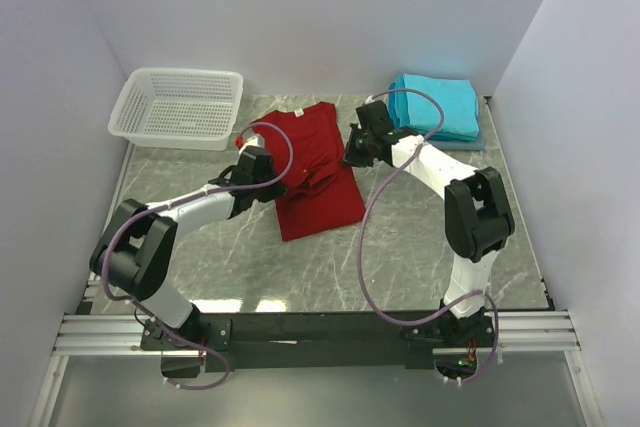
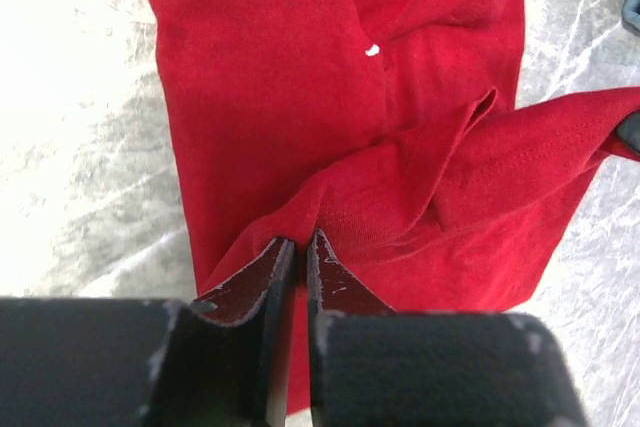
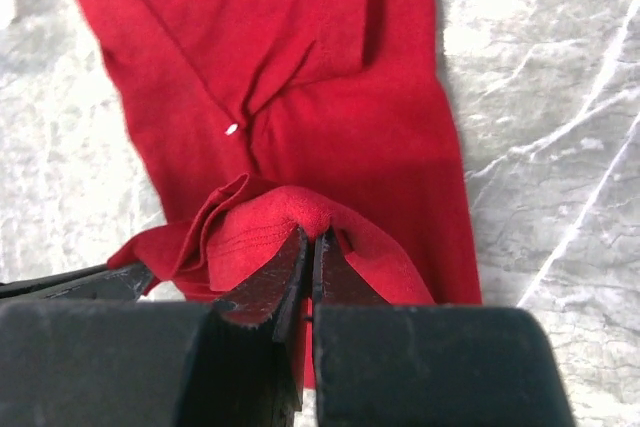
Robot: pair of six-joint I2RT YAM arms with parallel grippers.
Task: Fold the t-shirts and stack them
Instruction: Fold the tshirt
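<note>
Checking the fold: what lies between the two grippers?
Only the deep red soft cloth t-shirt, bunched into raised folds; the top view shows it spanning from left gripper to right gripper, each pinching a fold in its wrist view.

My overhead view is bright and evenly lit from above, with faint shadows. In my left wrist view the table glares white at upper left. The red t-shirt is sharp, while my fingers at the bottom blur.

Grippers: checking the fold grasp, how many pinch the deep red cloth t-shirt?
2. Left gripper pinches the deep red cloth t-shirt at its left edge; right gripper pinches a fold at its right edge.
</note>
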